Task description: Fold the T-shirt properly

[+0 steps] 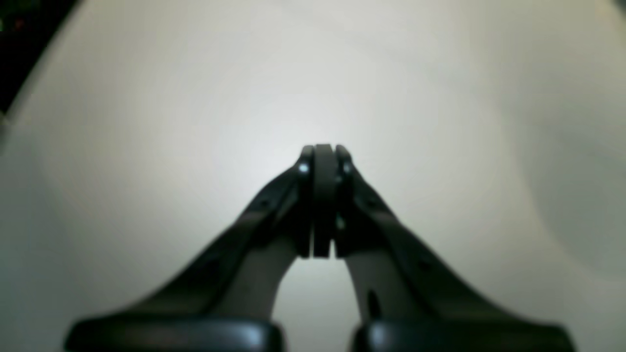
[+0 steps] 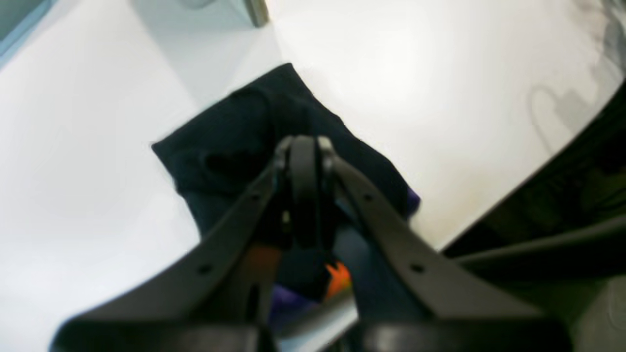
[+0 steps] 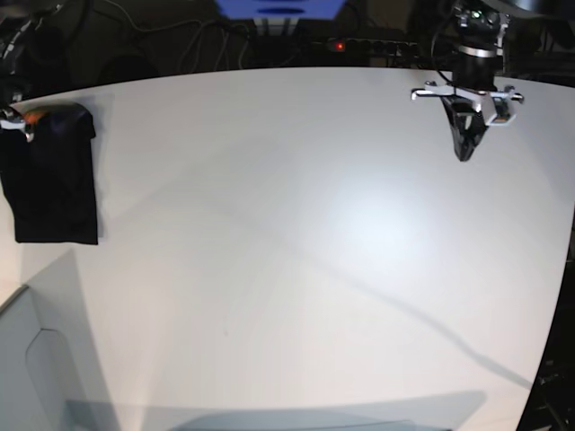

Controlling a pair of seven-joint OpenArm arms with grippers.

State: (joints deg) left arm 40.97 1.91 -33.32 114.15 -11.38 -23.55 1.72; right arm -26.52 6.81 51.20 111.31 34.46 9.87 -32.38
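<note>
The T-shirt (image 3: 54,175) is seen as a compact dark rectangle at the far nine-o'clock edge of the white table (image 3: 296,251) in the base view, its sides roughly straight and its layers stacked. A small orange tag (image 2: 338,279) shows at the end nearest the right wrist camera. From this shape the folding is judged to be essentially finished; at most a little squaring of the edges might remain, though wrinkles cannot be made out in the dark cloth.

The right gripper (image 2: 303,146) is held above the folded shirt, its jaws pressed together. No cloth is seen between the tips, so nothing appears to be pinched, although the view is blurred. Only a small part of that arm can be seen at the edge of the base view.

The left gripper (image 3: 464,154) hangs over bare table at about two o'clock, well apart from the shirt, its jaws likewise closed on nothing.
</note>
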